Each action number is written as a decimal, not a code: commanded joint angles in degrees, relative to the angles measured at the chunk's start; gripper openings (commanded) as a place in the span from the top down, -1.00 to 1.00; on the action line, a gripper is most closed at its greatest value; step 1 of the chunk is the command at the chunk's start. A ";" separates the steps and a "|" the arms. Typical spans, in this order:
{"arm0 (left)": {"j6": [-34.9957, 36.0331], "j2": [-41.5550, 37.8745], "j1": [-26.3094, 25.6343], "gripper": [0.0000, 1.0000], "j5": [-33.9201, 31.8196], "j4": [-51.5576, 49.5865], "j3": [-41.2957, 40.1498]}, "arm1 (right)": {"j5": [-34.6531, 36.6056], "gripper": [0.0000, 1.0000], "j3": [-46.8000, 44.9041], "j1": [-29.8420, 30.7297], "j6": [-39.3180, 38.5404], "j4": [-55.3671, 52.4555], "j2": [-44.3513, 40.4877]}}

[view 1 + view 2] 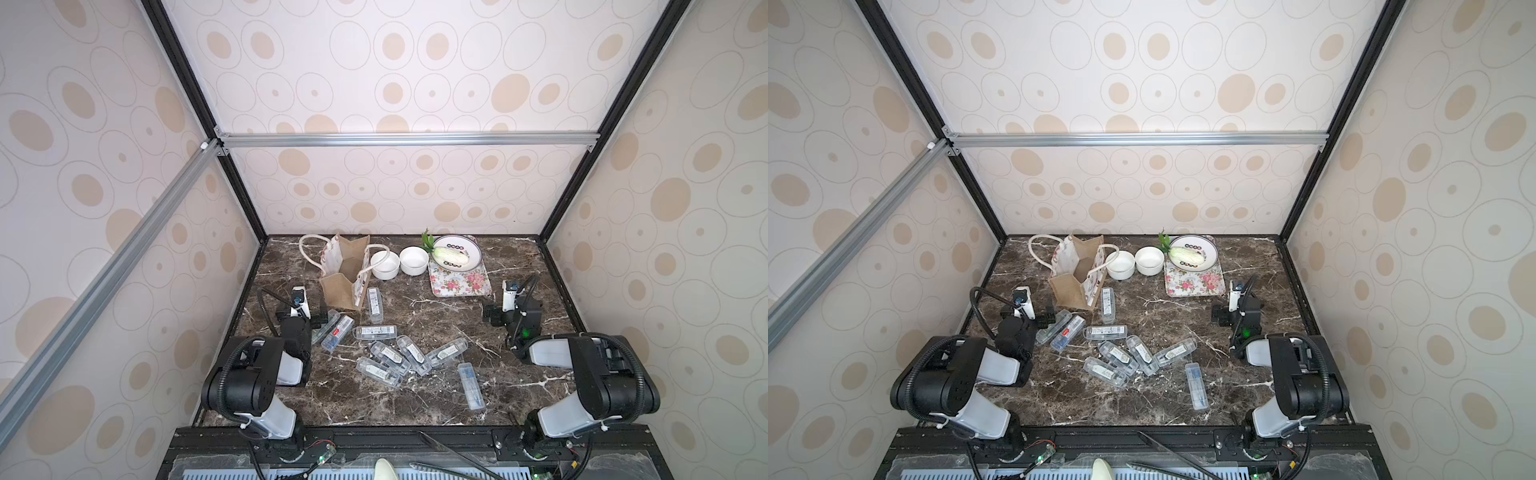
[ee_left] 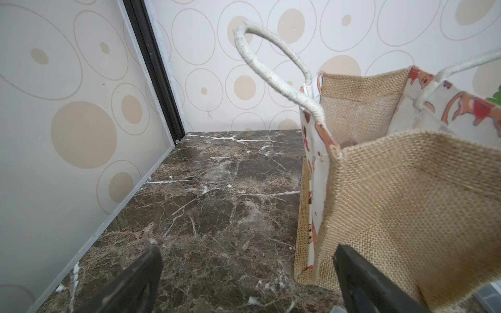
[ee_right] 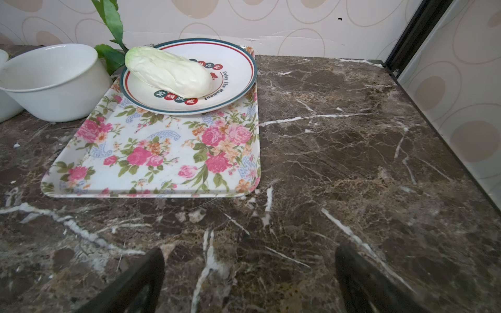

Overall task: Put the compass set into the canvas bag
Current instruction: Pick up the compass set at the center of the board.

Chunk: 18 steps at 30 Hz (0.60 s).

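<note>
The canvas bag (image 1: 337,286) (image 1: 1068,286) stands upright and open at the back left of the marble table, its rope handles (image 2: 276,78) splayed out. Several compass sets in clear plastic cases lie scattered in front of it; one (image 1: 375,305) rests against the bag, another (image 1: 374,331) lies mid-table, and a third (image 1: 471,385) lies apart at the front right. My left gripper (image 1: 301,314) (image 2: 246,252) is open and empty over bare marble, just left of the bag's burlap wall (image 2: 406,203). On the right side my right gripper (image 1: 513,312) (image 3: 250,250) is open and empty.
Two white bowls (image 1: 385,264) (image 1: 414,260) stand right of the bag. A plate (image 1: 473,257) holding a pale cabbage (image 3: 168,71) sits on a floral tray (image 3: 151,162) at the back right, with green leaves (image 1: 427,240) behind. Patterned walls enclose the table on three sides.
</note>
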 commanded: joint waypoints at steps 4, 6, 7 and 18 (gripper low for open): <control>0.62 0.05 0.30 -1.00 0.64 0.92 0.63 | -0.47 -1.00 0.69 -0.27 -0.42 0.79 0.24; 0.62 0.09 0.28 -1.00 0.64 0.92 0.63 | -0.43 -1.00 0.73 -0.27 -0.37 0.83 0.25; 0.62 0.09 0.30 -1.00 0.64 0.92 0.63 | -0.43 -0.99 0.69 -0.28 -0.40 0.92 0.23; 0.36 0.14 0.66 -1.00 1.49 0.17 0.97 | -0.36 -0.99 0.64 -0.27 -0.28 0.93 0.22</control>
